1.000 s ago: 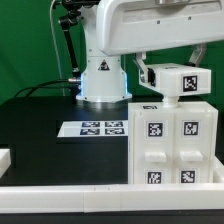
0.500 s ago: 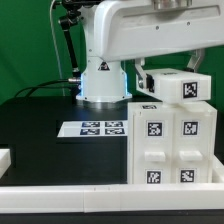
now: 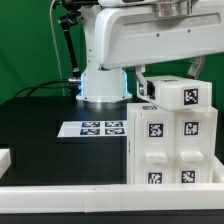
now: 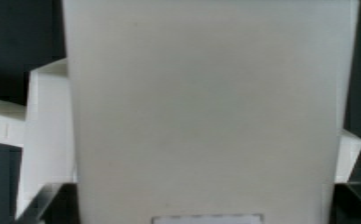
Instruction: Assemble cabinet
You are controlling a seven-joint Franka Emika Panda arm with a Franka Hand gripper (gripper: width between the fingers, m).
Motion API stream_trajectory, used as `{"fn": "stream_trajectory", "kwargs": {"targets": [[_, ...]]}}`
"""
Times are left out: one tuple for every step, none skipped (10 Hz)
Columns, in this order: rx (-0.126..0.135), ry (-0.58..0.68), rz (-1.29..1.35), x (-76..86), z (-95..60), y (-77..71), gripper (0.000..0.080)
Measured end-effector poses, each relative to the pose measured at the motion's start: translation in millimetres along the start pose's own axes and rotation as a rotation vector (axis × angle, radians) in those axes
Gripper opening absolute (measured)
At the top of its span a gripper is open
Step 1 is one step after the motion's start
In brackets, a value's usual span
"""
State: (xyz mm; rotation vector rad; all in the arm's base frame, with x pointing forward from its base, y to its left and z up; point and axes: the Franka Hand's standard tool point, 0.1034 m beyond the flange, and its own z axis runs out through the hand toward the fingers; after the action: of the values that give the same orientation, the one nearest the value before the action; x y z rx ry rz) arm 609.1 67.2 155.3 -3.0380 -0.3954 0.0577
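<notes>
1. My end effector [image 3: 170,82] is clamped on a white tagged block [image 3: 186,95]. In the wrist view my dark fingers [image 4: 35,205] stand at either edge of its broad, pale face.
2. The block is smooth, matte white plastic. It is box-shaped with crisp edges and carries one square black-and-white tag on the face turned to the exterior view.
3. In the wrist view that plastic fills nearly the whole picture as one flat, featureless panel. More white shapes step out behind it against a dark ground.
4. The cabinet [image 3: 170,150] stands directly under my end effector, on the exterior view's right side of the black worktop [image 3: 40,125], close to the front edge.
5. The block I hold sits at the cabinet's top. It looks slightly tilted, and I cannot tell whether its underside touches the shell.
6. The cabinet is a tall, boxy white plastic shell. Its front is divided by a vertical seam into two rounded panels, each bearing two square black-and-white tags.
7. One more tag lies on the cabinet's top surface near the corner on the exterior view's left.
8. The marker board [image 3: 93,128] lies flat on the worktop, on the exterior view's left of the cabinet and apart from it. It is thin and white, with a grid of tags.
</notes>
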Motion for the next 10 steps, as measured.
{"fn": "stream_trajectory", "kwargs": {"targets": [[0.0, 0.001, 0.002, -0.1, -0.8, 1.3, 0.056], [0.0, 0.0, 0.002, -0.3, -0.1, 1.5, 0.056], [0.0, 0.0, 0.002, -0.3, 0.2, 1.5, 0.056], [0.0, 0.0, 0.002, -0.3, 0.2, 1.4, 0.056], [0.0, 0.0, 0.002, -0.3, 0.2, 1.4, 0.056], [0.0, 0.0, 0.002, -0.3, 0.2, 1.4, 0.056], [0.0, 0.0, 0.006, -0.3, 0.2, 1.4, 0.056], [0.0, 0.0, 0.024, -0.3, 0.2, 1.3, 0.056], [0.0, 0.0, 0.025, -0.2, 0.2, 1.3, 0.056], [0.001, 0.0, 0.093, -0.2, 0.2, 0.8, 0.056]]}}
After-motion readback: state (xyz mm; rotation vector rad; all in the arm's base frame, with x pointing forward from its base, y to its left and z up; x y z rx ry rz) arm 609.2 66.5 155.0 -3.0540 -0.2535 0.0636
